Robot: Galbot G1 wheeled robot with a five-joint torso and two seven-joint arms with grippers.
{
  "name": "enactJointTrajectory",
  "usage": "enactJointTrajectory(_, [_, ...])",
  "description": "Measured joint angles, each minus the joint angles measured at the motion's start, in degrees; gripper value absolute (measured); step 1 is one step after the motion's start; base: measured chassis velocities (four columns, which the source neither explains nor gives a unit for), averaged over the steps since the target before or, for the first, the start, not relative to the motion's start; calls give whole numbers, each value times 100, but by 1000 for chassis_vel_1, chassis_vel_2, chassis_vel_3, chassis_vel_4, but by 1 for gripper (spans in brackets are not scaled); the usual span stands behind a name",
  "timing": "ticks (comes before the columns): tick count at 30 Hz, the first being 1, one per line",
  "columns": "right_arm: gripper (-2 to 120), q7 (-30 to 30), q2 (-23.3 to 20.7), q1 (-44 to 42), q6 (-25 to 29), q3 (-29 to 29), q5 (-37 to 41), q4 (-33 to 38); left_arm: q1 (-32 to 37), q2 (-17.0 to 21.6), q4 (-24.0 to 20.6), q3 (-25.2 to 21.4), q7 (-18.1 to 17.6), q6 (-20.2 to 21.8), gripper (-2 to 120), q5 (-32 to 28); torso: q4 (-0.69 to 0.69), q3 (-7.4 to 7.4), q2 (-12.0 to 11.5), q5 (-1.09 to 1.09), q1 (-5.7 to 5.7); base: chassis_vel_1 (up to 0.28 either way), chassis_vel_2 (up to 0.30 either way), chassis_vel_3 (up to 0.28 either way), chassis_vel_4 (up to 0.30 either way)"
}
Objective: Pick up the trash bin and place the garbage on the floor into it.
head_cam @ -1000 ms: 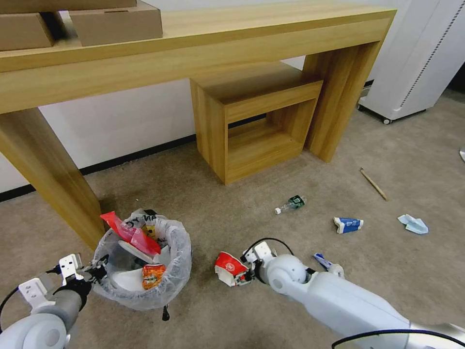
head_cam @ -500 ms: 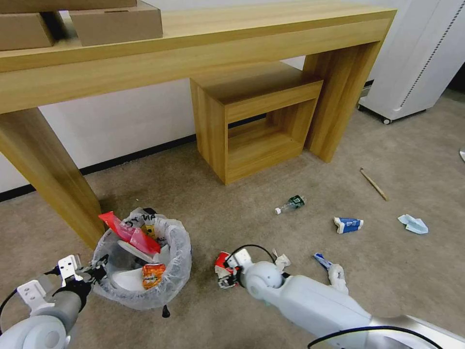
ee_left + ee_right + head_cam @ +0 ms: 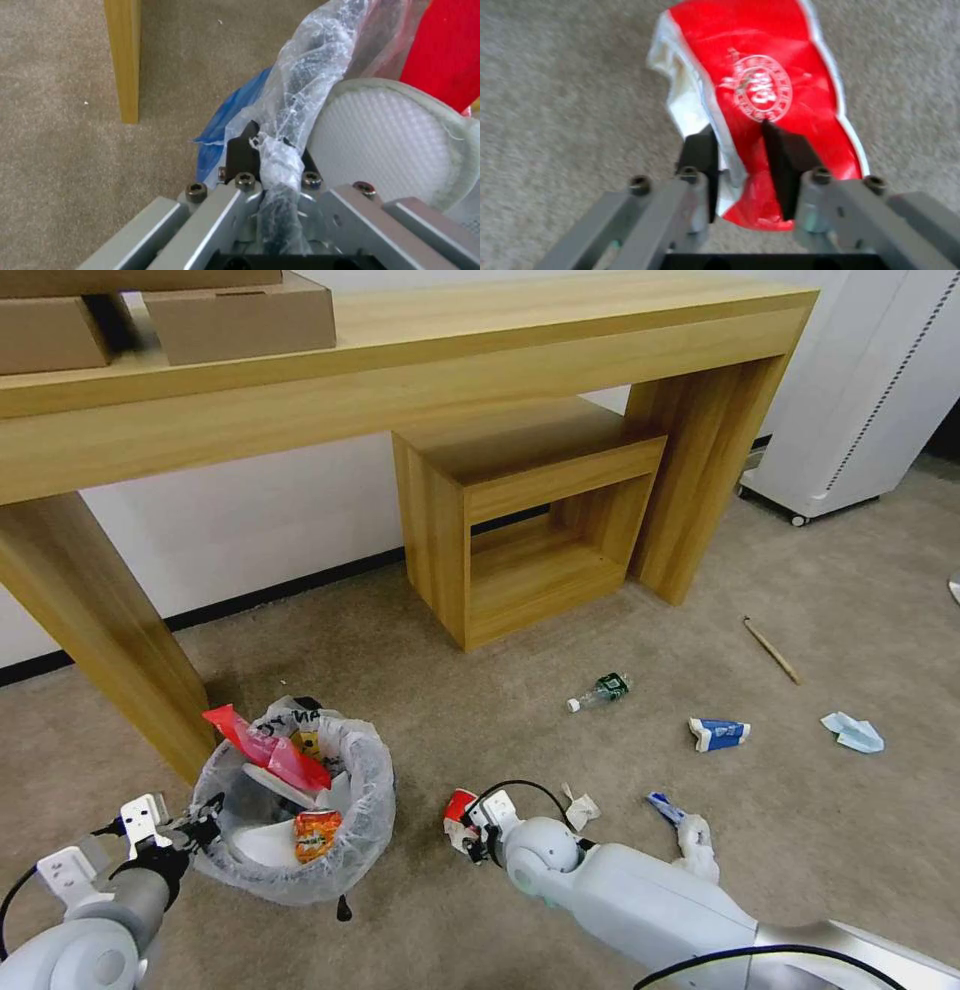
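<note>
You are clamping the left gripper (image 3: 272, 150) on the bag-lined round trash bin's (image 3: 300, 860) near-left rim, steadying it while the right gripper (image 3: 740, 157) is pinching a crushed red-and-white paper cup (image 3: 760, 90) just right of it.

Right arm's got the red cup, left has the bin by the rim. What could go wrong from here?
1. The right end effector pinches only the crushed red paper cup's thin wall near one end; it may slip out on the way over.
2. The left end effector holds the trash bin by its bag-covered rim; the plastic could tear or slide.
3. The bin already holds a slipper and a red bag poking out, so the cup may bounce off.
</note>
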Motion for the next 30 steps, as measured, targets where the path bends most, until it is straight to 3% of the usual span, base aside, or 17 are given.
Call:
enactJointTrajectory(7, [0,-45,-218,-47,233,40,-21,22,-26,-8,16,34,-10,-2,1,12,0,0,0,1,0,0,0,0,0])
enactJointTrajectory(14, [0,-162,-624,-119,572,480,18,522,-85,9,83,46,-29,-5,1,26,0,0,0,1,0,0,0,0,0])
enactJointTrajectory(18, [0,-522,-966,-169,1094,1002,6,1112,-101,36,94,49,-38,-3,1,25,-1,0,0,0,0,0,0,0,0])
enactJointTrajectory(25, [0,-1868,-1574,-234,2703,2053,-333,2547,-114,36,64,69,-61,13,1,21,-1,0,0,0,0,0,0,0,0])
enactJointTrajectory(30, [0,-2405,-1760,-36,3130,2211,-181,3121,-126,12,3,99,-80,31,1,20,0,0,0,0,0,0,0,0,0])
